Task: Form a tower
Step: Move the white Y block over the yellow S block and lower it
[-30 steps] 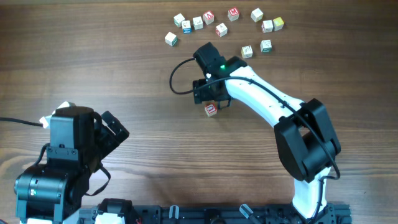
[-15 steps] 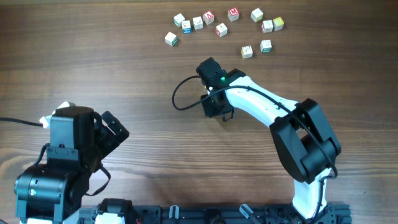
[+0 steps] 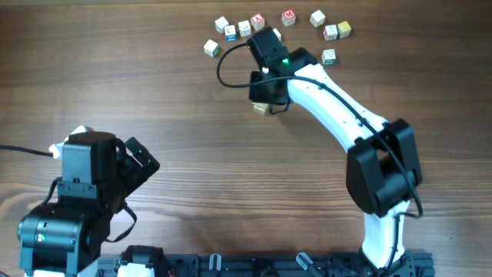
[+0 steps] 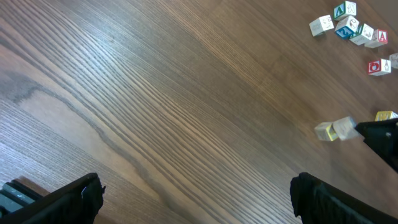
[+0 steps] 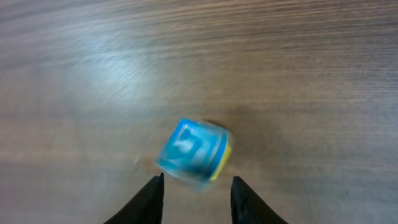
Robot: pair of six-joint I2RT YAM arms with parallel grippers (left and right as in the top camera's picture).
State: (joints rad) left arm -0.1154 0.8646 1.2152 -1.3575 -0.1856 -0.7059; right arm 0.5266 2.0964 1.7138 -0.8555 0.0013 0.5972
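A small letter cube [image 5: 194, 152], blue on its facing side with a yellow flank, sits blurred and tilted at the tips of my right gripper [image 5: 198, 179]. The jaws stand narrow about its near edge. From overhead the same cube [image 3: 261, 108] looks pale yellow just under the right gripper [image 3: 264, 96], a little short of the far row of cubes. The left wrist view has it as a pale block [image 4: 333, 129] at a dark fingertip. My left gripper [image 4: 196, 186] is wide open over bare wood. No tower shows in any view.
Loose letter cubes lie in a row at the far edge [image 3: 244, 28], with more to the right [image 3: 329, 31] and one by the arm [image 3: 329, 56]. The left arm's base [image 3: 84, 185] fills the near-left corner, and a black cable [image 3: 227, 65] loops beside the right wrist.
My right gripper closed over a cube at mid-table, then swung toward the far row, and the cube went with it. The left arm has not moved.
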